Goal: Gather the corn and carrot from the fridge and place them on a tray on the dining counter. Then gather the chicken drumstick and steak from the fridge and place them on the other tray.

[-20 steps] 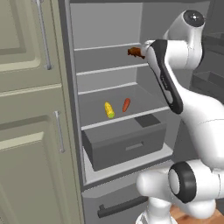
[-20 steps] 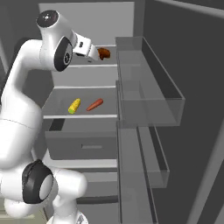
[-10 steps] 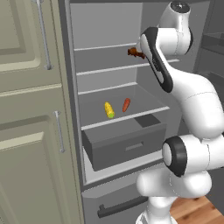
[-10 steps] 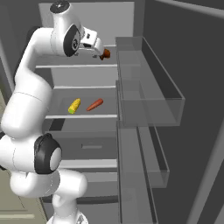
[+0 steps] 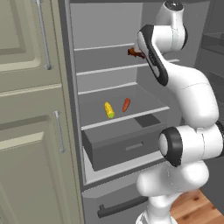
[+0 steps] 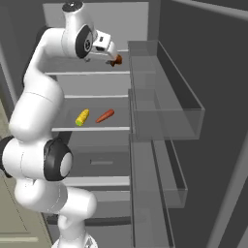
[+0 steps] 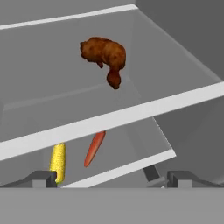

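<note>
1. The tool point(image 6: 113, 54) hung released and empty, jaws spread wide, high inside the open grey fridge point(image 5: 109, 144)
2. The brown lumpy chicken drumstick point(image 7: 104, 56) lay on the upper shelf just ahead of it
3. The yellow corn cob point(image 5: 109, 110) and slim orange carrot point(image 5: 126, 104) rested side by side on a lower shelf
4. I judged nothing gathered yet; next, the tool needed to move to the drumstick

The fridge point(image 5: 72, 131) stands open. The drumstick point(image 7: 104, 54) lies alone on an upper shelf point(image 7: 131, 111), with bare shelf on every side and open height above. One shelf down, the corn point(image 7: 57, 162) and carrot point(image 7: 94, 148) lie side by side, apart; the upper shelf's front edge overhangs them. The door bins point(image 6: 164, 104) flank the right.
</note>
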